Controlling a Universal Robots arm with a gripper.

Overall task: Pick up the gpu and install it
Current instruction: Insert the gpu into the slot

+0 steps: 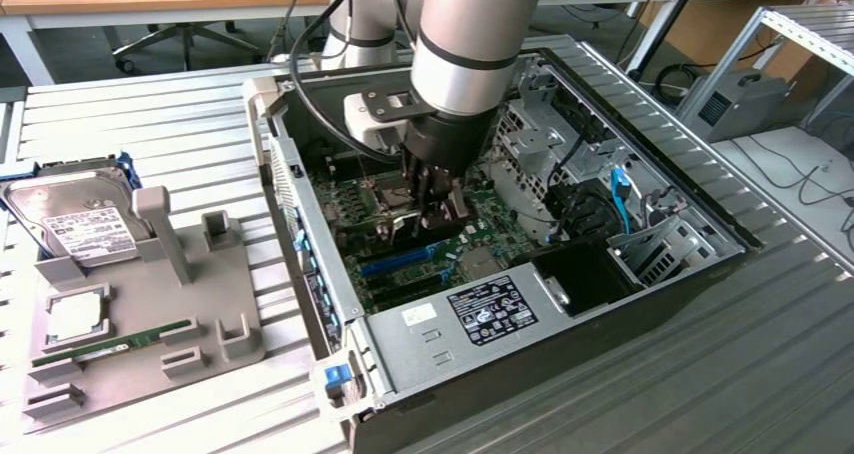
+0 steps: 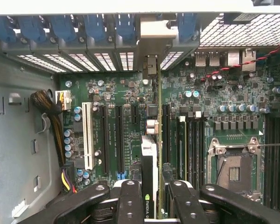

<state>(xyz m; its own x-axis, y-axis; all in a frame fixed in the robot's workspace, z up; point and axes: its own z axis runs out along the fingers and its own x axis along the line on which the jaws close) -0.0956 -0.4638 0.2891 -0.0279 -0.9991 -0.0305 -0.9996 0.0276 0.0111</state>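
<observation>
Black-fingered gripper (image 1: 430, 219) in the exterior view, lowered into the open computer case (image 1: 400, 324) just over the green motherboard (image 1: 380, 249). Well apart, at the exterior view's left, a grey fixture (image 1: 174, 304) carries a hard drive (image 1: 80, 219) and a narrow RAM stick (image 1: 114, 344). Wrist view: the gpu (image 2: 149, 154) appears edge-on, clamped between the two fingers (image 2: 130, 200), its length running away from the tool toward the rear wall, where its silver bracket (image 2: 151, 35) stands among the blue slot latches (image 2: 95, 25). The card lies along an expansion slot several slots away from the white slot (image 2: 88, 135), upright on its edge. Pickup is judged done and the step in hand is insertion; whether the edge connector is already fully home cannot be told. Seating calls for the card edge parallel to its slot, the bracket in its rear opening, and a straight press toward the board without tilt.
</observation>
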